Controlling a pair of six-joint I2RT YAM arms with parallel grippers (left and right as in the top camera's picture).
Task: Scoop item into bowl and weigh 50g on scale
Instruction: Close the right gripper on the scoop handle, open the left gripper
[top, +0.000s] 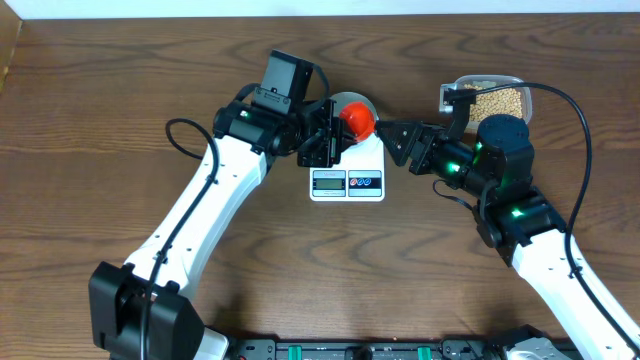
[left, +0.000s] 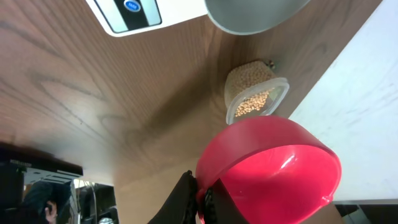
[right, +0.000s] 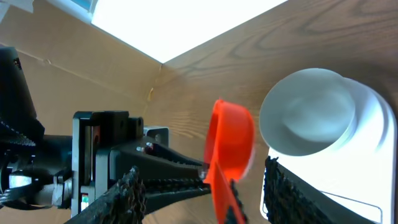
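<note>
The white rectangular digital scale (top: 347, 172) on the brown wooden table (top: 120, 100) carries the small round white bowl (right: 308, 112), which the overhead view mostly hides. At the scale's far edge, the left gripper (top: 328, 133) has its jaws clenched on the handle of a red plastic scoop (top: 357, 118). The right wrist view shows the scoop tipped on edge beside the bowl. The right gripper (top: 393, 140), just right of the scale, has its jaws released and spread. The small round tan-yellow beans (top: 497, 102) lie in a clear plastic tub (top: 485, 79), right of and beyond the scale.

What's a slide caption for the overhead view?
Left fingers hold the red scoop tipped at the bowl on the scale; beans in tub.
</note>
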